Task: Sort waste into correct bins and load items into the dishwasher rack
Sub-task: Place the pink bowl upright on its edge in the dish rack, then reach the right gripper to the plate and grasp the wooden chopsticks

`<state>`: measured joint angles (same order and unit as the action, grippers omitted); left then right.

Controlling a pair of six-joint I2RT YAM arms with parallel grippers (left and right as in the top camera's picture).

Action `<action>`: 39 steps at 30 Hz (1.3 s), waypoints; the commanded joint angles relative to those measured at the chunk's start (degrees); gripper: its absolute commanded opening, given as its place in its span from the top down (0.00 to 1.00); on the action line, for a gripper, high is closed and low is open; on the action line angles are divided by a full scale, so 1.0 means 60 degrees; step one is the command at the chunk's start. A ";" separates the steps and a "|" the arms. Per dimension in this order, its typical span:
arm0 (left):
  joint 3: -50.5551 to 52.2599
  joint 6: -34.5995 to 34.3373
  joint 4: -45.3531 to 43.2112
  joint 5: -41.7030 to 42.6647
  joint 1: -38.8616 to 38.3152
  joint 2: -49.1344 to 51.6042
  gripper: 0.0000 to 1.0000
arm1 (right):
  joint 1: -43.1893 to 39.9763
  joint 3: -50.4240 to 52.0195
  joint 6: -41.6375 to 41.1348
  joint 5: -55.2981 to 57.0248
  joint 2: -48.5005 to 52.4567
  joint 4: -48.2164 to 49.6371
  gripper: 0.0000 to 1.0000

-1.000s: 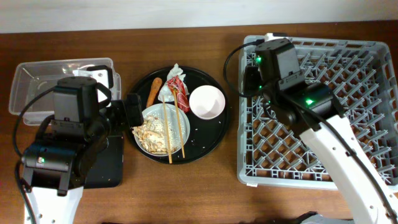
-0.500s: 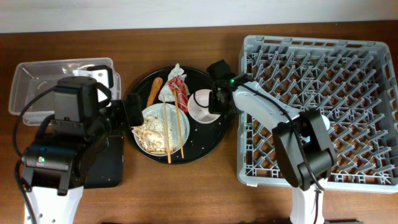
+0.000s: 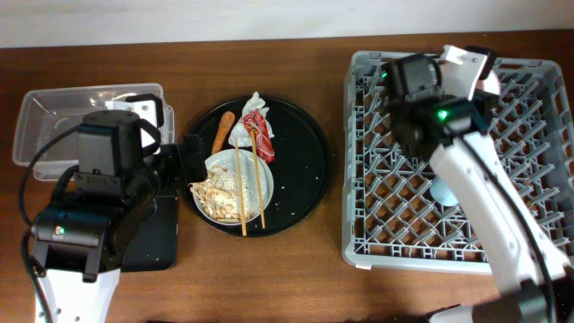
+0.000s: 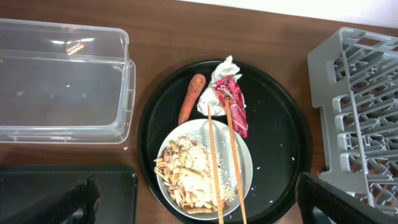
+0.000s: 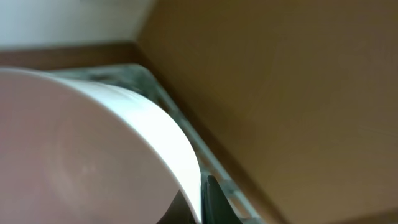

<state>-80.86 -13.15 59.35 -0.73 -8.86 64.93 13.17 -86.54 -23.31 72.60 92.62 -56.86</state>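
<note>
My right gripper [image 3: 473,75] is shut on the small white bowl [image 3: 490,86] above the far part of the grey dishwasher rack [image 3: 538,224]. In the right wrist view the bowl [image 5: 93,143] fills the left side, with a finger [image 5: 208,200] on its rim. A light-blue cup [image 3: 444,190] lies in the rack. My left gripper [image 4: 199,213] is open above the plate [image 4: 241,163], which holds beige scraps [image 4: 186,177] and the chopsticks [image 4: 214,155]. The carrot, white tissue [image 4: 224,67] and red wrapper [image 4: 233,106] lie beside the plate.
The plate and waste sit on a big round black tray [image 3: 300,179]. The clear tub [image 3: 54,117] stands at the far left and the flat black tray [image 3: 152,233] lies under my left arm. The rack's far left corner also shows in the left wrist view [image 4: 354,106].
The right gripper reached the white bowl on the round tray, took hold of it and carried it right, over the rack's far side. The left arm has not moved.
</note>
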 commanded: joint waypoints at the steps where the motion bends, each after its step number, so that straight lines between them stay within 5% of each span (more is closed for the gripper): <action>1: -0.0087 -0.0087 -0.0018 -0.0095 0.0044 -0.0040 0.01 | -0.0423 -0.0004 0.0321 0.0670 0.1016 0.0018 0.96; 8: -0.0087 -0.0087 -0.0018 -0.0098 0.0044 -0.0040 0.01 | -0.0707 -0.0004 0.0871 0.1388 0.3486 0.0306 0.96; 12: -0.0087 -0.0087 -0.0015 -0.0095 0.0044 -0.0040 0.01 | -0.0958 -0.0004 0.2167 0.1337 0.3504 0.1351 0.96; 24: -0.0087 -0.0087 -0.0018 -0.0095 0.0044 -0.0040 0.01 | 0.0204 0.0022 0.2167 -0.0885 0.3523 0.0925 0.96; 28: -0.0087 -0.0087 -0.0018 -0.0098 0.0044 -0.0040 0.01 | 0.0324 0.0022 0.2153 -0.2830 0.3523 0.0718 0.76; 30: -0.0087 -0.0087 -0.0015 -0.0095 0.0044 -0.0040 0.01 | 0.0561 -0.0044 0.2135 -0.2739 0.3479 0.0262 0.39; 32: -0.0087 -0.0087 -0.0018 -0.0098 0.0044 -0.0040 0.01 | 0.0969 -0.0266 0.1982 -0.2750 0.3257 -0.0339 0.28; 37: -0.0087 -0.0087 -0.0018 -0.0098 0.0044 -0.0040 0.01 | 0.2244 -0.1920 0.1450 -0.6025 0.2025 -0.1763 0.25; 39: -0.0087 -0.0087 -0.0018 -0.0098 0.0044 -0.0040 0.01 | 0.2597 -0.2142 0.1446 -0.9847 0.1708 -0.1621 0.43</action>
<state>-80.86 -13.15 59.33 -0.71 -8.86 64.93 27.05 -97.82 -13.69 36.88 105.58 -67.09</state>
